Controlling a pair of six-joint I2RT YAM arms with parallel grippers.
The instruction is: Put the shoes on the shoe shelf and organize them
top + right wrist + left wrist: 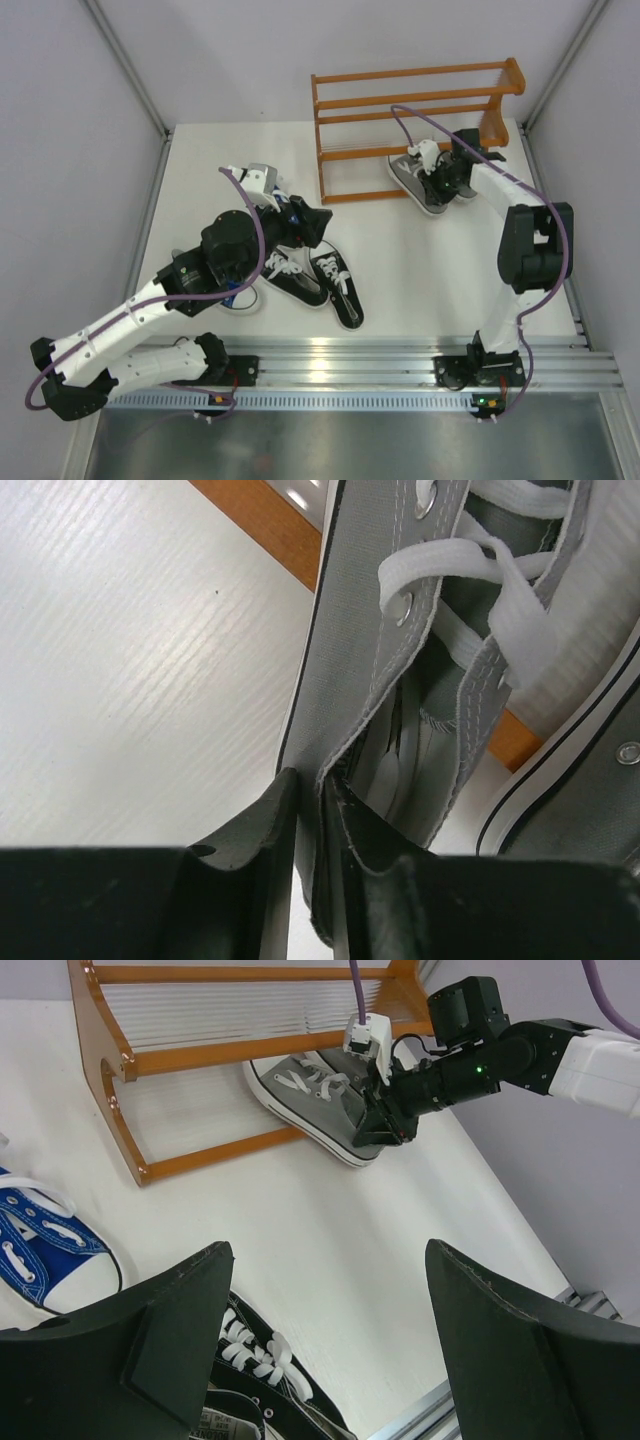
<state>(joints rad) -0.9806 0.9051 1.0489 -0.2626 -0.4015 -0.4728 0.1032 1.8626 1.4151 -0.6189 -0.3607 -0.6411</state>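
Fingers of the right gripper clamp the side wall of the grey sneaker, toe under the shoe shelf; the left gripper gapes.

Far right, the right gripper is pinched onto a grey shoe; the left gripper is spread wide.

Robot lab test cell. White table boxed in by plain grey panels on metal frame posts. Left arm and right arm are bolted to an aluminium rail at the near edge, with a purple cable exposed. Shoe shelf stands on the tabletop.
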